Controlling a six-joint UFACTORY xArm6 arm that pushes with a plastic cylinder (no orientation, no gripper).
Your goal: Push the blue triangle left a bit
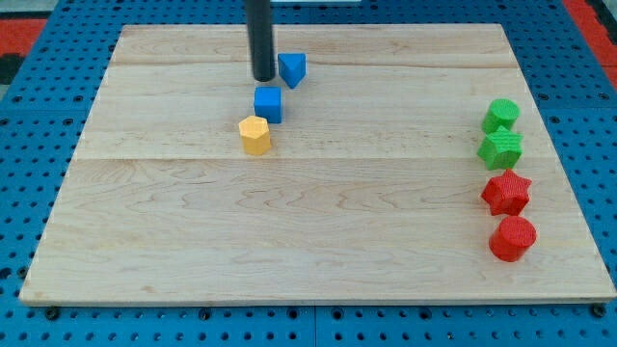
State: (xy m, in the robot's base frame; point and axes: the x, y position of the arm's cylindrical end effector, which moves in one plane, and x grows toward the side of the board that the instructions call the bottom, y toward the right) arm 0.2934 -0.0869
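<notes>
The blue triangle [292,68] lies near the top middle of the wooden board [308,241]. My tip [263,77] is just to the triangle's left, close to it with a thin gap or touching; I cannot tell which. A blue cube [269,103] sits just below my tip and the triangle. A yellow hexagonal block [255,135] lies below and slightly left of the cube, touching its corner.
Down the view's right side stand a green block [500,115], a green star-like block [500,148], a red star [506,193] and a red cylinder-like block [512,237]. A blue pegboard [29,145] surrounds the board.
</notes>
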